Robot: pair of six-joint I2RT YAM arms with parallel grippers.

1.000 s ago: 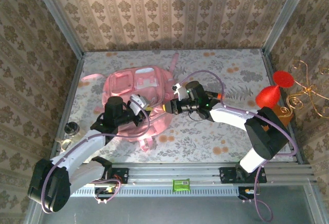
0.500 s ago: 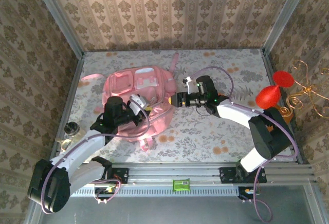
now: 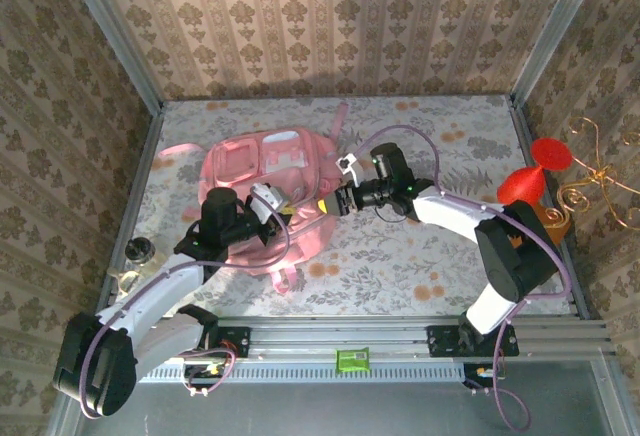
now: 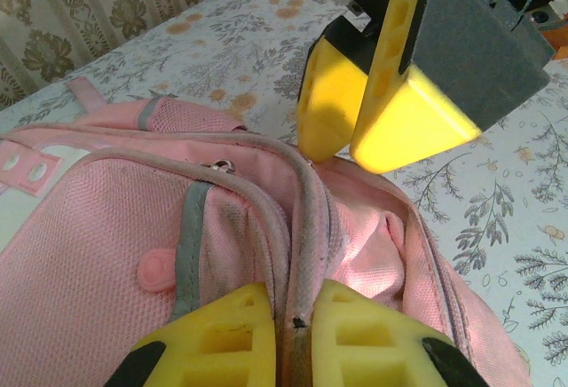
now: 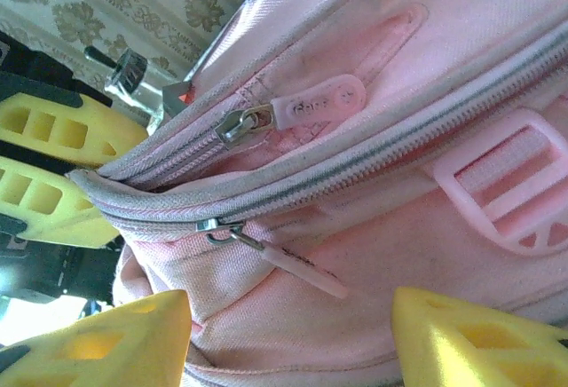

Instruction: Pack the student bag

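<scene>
The pink student bag (image 3: 250,166) lies flat at the table's middle left, its main zipper partly undone. My left gripper (image 3: 287,214) is at the bag's near right corner. In the left wrist view this gripper (image 4: 297,334) is shut on the grey zipper rim (image 4: 306,227) of the student bag (image 4: 106,218), holding the opening up. My right gripper (image 3: 326,206) is at the same corner from the right, open. In the right wrist view its fingers (image 5: 98,343) stand apart on either side of a pink zipper pull (image 5: 306,272) without touching it.
A small glass jar (image 3: 140,251) stands at the left edge of the table. A red funnel-shaped object (image 3: 530,181) and a gold wire ornament (image 3: 600,181) sit at the right wall. Flowered tablecloth (image 3: 450,246) spreads to the right of the bag.
My right gripper has opened, drawn back a little to the right, then returned to the bag's corner. The left gripper has kept its hold on the rim.
</scene>
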